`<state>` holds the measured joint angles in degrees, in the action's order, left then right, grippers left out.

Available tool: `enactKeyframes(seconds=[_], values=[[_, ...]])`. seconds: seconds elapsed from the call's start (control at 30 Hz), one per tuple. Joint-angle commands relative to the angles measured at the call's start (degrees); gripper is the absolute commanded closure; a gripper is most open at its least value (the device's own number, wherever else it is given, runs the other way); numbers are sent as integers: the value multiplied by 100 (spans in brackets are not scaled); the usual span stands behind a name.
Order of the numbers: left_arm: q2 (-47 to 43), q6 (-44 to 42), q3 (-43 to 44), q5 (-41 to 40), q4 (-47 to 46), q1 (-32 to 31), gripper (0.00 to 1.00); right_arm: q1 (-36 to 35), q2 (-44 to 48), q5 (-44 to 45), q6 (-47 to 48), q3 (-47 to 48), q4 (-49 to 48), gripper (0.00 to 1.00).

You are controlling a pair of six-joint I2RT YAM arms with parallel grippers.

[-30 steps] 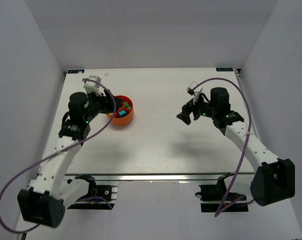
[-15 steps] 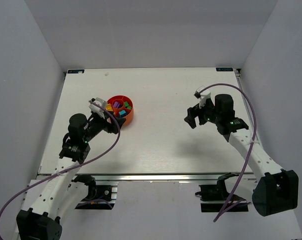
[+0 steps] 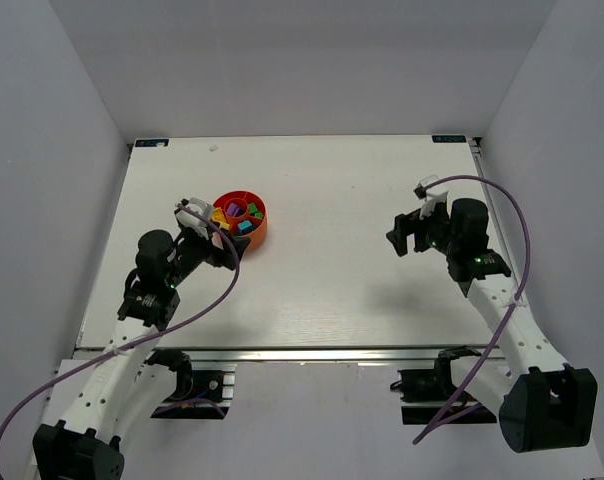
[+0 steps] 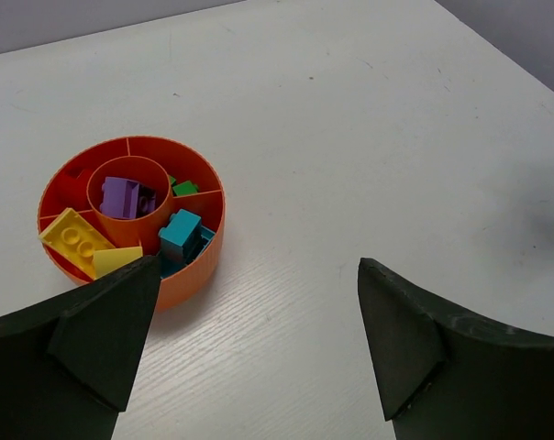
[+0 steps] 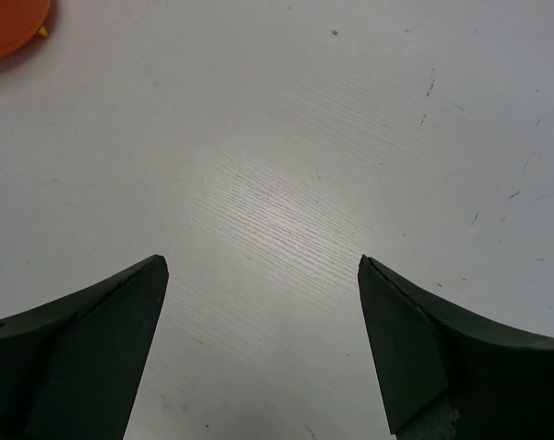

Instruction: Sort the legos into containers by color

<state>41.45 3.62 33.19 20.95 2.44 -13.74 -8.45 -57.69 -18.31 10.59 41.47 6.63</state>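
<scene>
Sorting looks done or nearly so, we judge: all legos [image 3: 244,226] we can spot sit in the dish [image 4: 196,268], and we see none loose on the table [image 4: 369,119] in any view. The purple brick [image 4: 121,195] is in the centre cup [image 4: 130,233], the yellow brick [image 4: 71,236] in the near-left wedge, the teal brick [image 4: 179,234] in the near-right wedge, and the green brick [image 4: 185,188] in the wedge behind that. Red pieces are hard to tell against the red insert.

The left gripper [image 4: 249,344] is spread wide with nothing between its fingers [image 4: 103,339]. The dish lies just ahead and to its left, the left fingertip near the dish wall; touching or not, we cannot tell. The right gripper [image 5: 259,339] is also spread and empty, over bare table, well apart from the dish.

Next move, we reckon: check for stray or mis-sorted pieces, else pull both arms back. The left one needs to lift off without nudging the dish.
</scene>
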Motion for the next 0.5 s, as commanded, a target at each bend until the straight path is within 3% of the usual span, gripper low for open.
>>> enactKeyframes(seconds=[0.0,0.47], values=[[-128,-54,-14,-249,37,-15,2,98,83,-173,-162,27,-303,11],[-93,-19,65,-390,152,-15,2,431,311,82,-681,1,-540,10]])
